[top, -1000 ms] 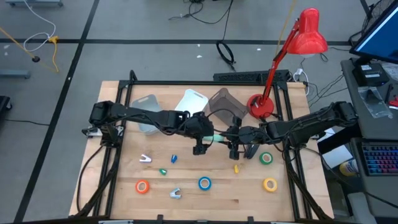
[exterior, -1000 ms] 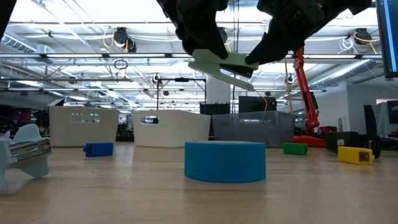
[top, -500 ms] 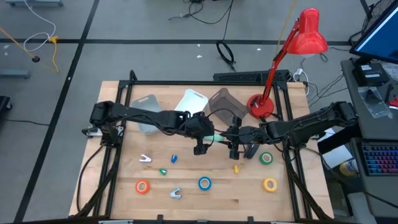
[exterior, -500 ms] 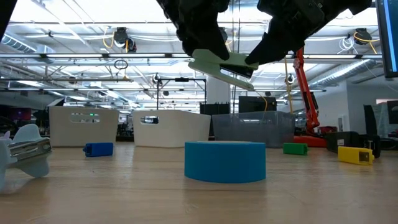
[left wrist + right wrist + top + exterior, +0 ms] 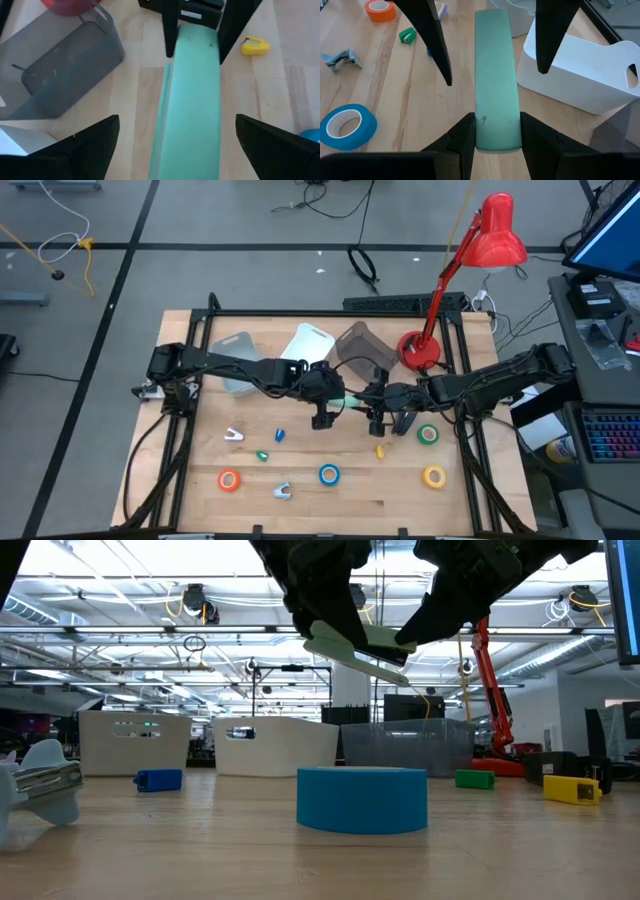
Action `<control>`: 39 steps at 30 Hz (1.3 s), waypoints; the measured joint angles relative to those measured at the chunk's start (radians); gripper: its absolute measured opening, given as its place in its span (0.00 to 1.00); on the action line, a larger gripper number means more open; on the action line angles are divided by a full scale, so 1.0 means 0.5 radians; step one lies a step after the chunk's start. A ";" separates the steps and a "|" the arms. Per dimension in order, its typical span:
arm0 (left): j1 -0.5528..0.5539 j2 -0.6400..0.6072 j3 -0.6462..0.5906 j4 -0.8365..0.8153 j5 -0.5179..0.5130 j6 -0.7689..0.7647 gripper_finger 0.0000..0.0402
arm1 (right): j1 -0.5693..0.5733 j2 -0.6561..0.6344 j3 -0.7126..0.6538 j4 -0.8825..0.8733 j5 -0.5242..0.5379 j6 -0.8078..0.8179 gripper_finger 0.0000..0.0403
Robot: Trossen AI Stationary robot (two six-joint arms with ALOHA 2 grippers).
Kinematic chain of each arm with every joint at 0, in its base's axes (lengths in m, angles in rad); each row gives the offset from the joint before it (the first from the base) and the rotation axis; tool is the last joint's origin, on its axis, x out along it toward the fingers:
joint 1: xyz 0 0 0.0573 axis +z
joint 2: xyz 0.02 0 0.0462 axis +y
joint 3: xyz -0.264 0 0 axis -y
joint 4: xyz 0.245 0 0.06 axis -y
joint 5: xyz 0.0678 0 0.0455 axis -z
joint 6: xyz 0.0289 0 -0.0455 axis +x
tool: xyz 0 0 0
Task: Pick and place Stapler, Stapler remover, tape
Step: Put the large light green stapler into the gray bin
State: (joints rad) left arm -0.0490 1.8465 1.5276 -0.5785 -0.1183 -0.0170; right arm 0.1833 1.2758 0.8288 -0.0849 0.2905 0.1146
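A mint-green stapler (image 5: 352, 402) hangs in the air over the table's middle, between my two grippers. My right gripper (image 5: 497, 137) is shut on one end of it. My left gripper (image 5: 180, 145) is open, with a finger standing well clear on either side of the stapler's (image 5: 192, 100) other end. On the table lie the orange tape (image 5: 229, 479), blue tape (image 5: 329, 474), yellow tape (image 5: 433, 476) and green tape (image 5: 428, 434). Two staple removers (image 5: 234, 436) (image 5: 282, 491) lie near them. My right gripper pinches the stapler's end (image 5: 496, 125) between its two fingers (image 5: 465, 135), which lie along its length and come slanting down from the table's right side. The stapler is lifted clear of the table, and in the low view (image 5: 355, 648) it slopes slightly.
Three bins stand at the far side: light grey (image 5: 236, 360), white (image 5: 308, 345) and dark grey (image 5: 362, 348). A red desk lamp (image 5: 420, 350) stands at the far right. Small blue (image 5: 279, 435), green (image 5: 262, 455) and yellow (image 5: 380, 449) pieces lie on the board.
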 joint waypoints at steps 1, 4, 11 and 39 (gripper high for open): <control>-0.001 0.000 0.000 -0.001 -0.018 0.001 0.99 | 0.000 0.000 0.000 0.000 0.000 0.000 0.31; 0.000 0.000 0.000 0.002 -0.044 0.019 0.99 | 0.000 0.000 0.000 0.000 0.000 0.000 0.31; 0.000 0.000 0.000 0.001 -0.044 0.024 0.99 | 0.000 0.000 0.000 0.000 -0.001 0.000 0.31; 0.000 -0.001 0.000 -0.002 0.081 -0.049 0.91 | 0.000 0.000 0.000 -0.004 -0.009 0.000 0.31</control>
State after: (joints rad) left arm -0.0490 1.8462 1.5276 -0.5793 -0.0776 -0.0414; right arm 0.1832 1.2758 0.8288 -0.0868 0.2858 0.1146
